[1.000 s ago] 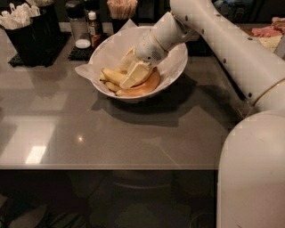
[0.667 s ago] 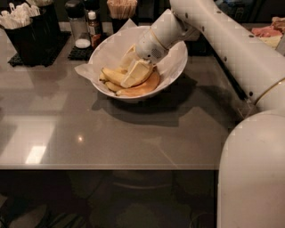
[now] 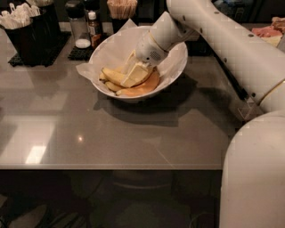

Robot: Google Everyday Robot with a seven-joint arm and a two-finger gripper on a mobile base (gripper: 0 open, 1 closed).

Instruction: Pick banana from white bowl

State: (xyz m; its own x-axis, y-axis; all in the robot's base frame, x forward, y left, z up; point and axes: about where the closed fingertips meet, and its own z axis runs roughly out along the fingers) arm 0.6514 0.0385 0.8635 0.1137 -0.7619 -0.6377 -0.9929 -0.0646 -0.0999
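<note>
The white bowl (image 3: 177, 67), lined with crumpled white paper, stands at the back middle of the grey table. In it lie yellow bananas and a pale orange crescent piece (image 3: 143, 88). The largest banana (image 3: 112, 75) lies at the left of the pile, its right part and stem hidden under my gripper. A slimmer banana (image 3: 111, 86) lies just in front of it. My gripper (image 3: 134, 75) reaches down into the bowl from the upper right and sits on the bananas in the bowl's middle.
Behind the bowl stand a black holder with white utensils (image 3: 26, 26), a shaker (image 3: 79, 27), a small sauce bottle (image 3: 93, 30) and a holder of sticks (image 3: 121, 8). The table's front edge (image 3: 111, 167) runs across. My body (image 3: 254, 178) fills the lower right.
The gripper has stayed down in the bowl on the bananas, with only a slight shift. The bananas and the bowl have not visibly moved.
</note>
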